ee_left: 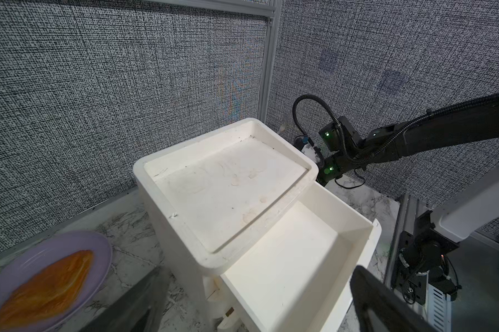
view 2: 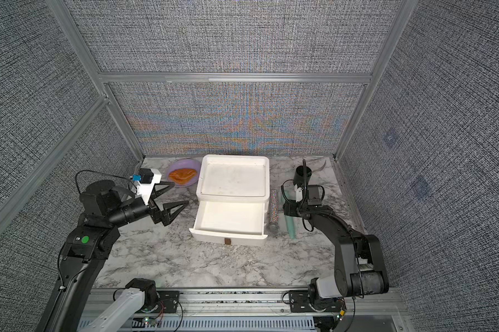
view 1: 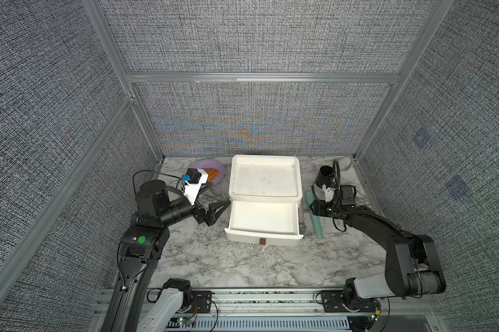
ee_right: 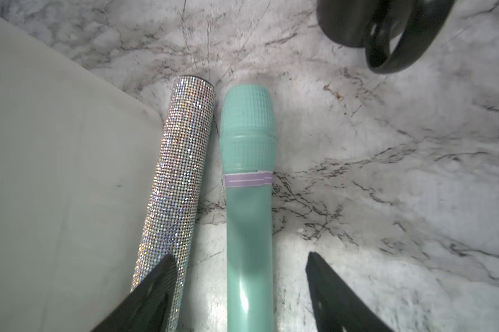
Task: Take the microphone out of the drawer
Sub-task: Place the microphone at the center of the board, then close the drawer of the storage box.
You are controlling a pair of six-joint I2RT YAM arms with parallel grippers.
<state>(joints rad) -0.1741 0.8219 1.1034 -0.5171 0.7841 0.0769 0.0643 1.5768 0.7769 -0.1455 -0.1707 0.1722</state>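
Marble tabletop point(view 1: 242, 264), grey woven walls point(view 1: 256, 37); left gripper point(view 2: 181, 192) gapes wide; right gripper point(ee_right: 239, 255) parted astride the teal microphone point(ee_right: 248, 207).

The space is enclosed on three sides by walls point(view 1: 251, 37) of grey woven fabric, held in an aluminium frame point(view 1: 259, 77). A marble-patterned tabletop point(view 1: 242, 264), white with grey veins, is spread beneath both pairs of jaws and is evenly lit. A rainbow shimmer is seen low on the back wall, well beyond the jaws. Two faint darker squares point(view 1: 420, 138) are made out on the side wall outward of the right jaws.
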